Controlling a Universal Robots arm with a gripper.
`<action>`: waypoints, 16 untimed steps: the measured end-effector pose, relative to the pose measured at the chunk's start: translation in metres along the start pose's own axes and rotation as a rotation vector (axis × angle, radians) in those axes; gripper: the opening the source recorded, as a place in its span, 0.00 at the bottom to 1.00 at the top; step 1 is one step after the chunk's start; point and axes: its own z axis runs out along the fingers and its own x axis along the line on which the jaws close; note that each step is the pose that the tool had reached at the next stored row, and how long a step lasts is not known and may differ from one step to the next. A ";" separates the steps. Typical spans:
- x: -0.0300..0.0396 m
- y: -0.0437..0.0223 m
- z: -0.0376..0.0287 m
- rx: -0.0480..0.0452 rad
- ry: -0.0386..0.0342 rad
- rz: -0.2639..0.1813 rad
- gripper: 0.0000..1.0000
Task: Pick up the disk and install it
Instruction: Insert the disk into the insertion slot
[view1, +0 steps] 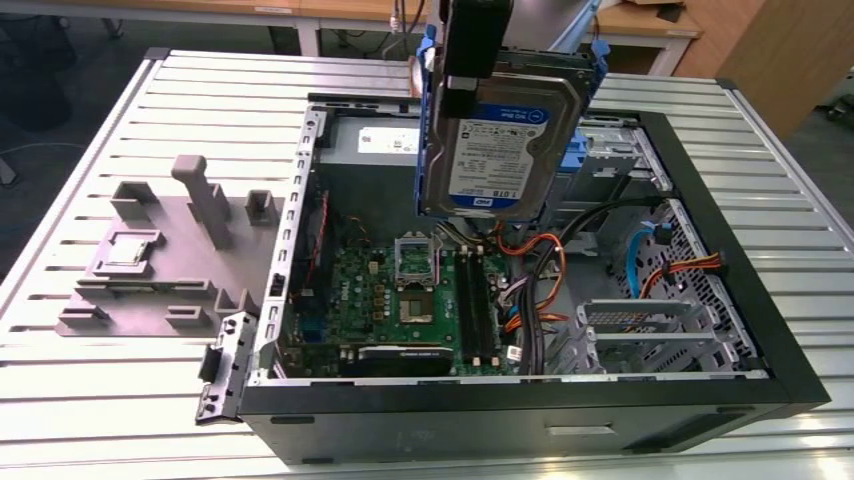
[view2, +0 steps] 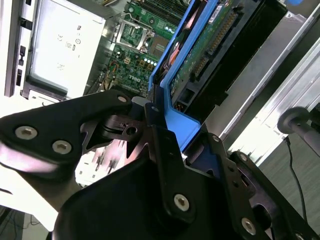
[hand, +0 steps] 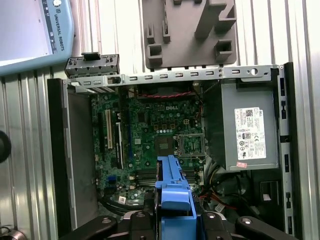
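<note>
Disk (view1: 501, 140) in its blue carrier — held clear of the table, on edge, above the open computer case (view1: 507, 415) and over the motherboard (view1: 400, 290). Gripper (view2: 156, 112) clamped on the carrier's end. Step in hand, by judgement: transfer — the disk is not yet seated in any bay.

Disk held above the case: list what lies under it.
Under the disk, clamped in the tool, lies the green motherboard in the open case. Its blue carrier hides the board directly beneath.
</note>
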 end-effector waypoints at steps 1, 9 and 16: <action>-0.0001 -0.0011 0.0000 0.0000 0.0000 0.000 0.37; -0.0002 -0.0024 0.0000 0.0000 0.0001 0.000 0.37; -0.0007 -0.0071 0.0000 -0.0010 0.0001 0.000 0.37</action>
